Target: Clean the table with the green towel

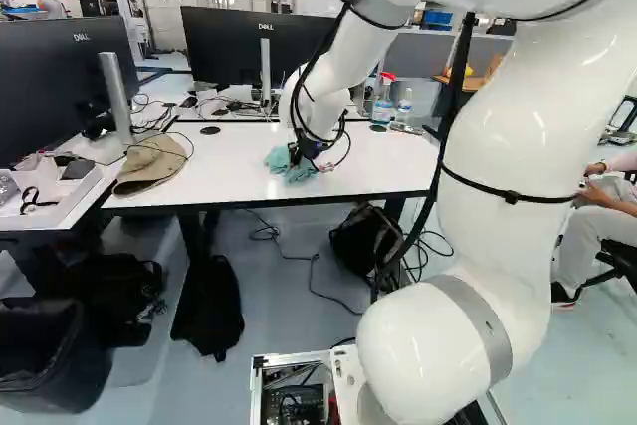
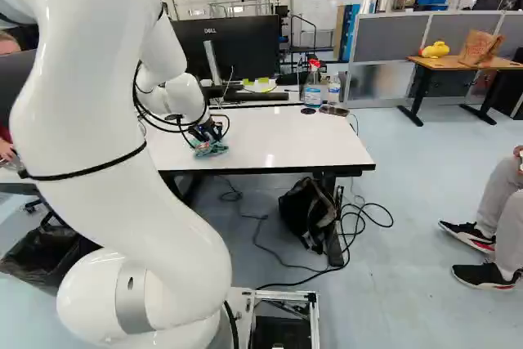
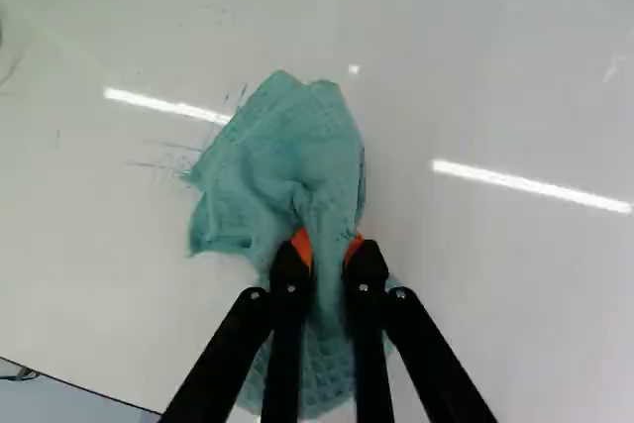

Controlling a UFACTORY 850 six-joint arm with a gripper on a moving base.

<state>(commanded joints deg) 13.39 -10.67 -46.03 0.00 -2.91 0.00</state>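
Evidently, tool [image 2: 211,139] pinching green towel [image 3: 287,160] between its fingers, orange pads [image 3: 302,245] partly hidden, white table [image 3: 495,274] beneath.

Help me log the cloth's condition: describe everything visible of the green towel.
The green towel is blue-green and looks like soft, waffle-textured cloth. It is crumpled, pinched in the gripper between two orange pads, with one folded part spread ahead of the fingers and more beneath them. It lies on the white table, beside faint dark streaks.
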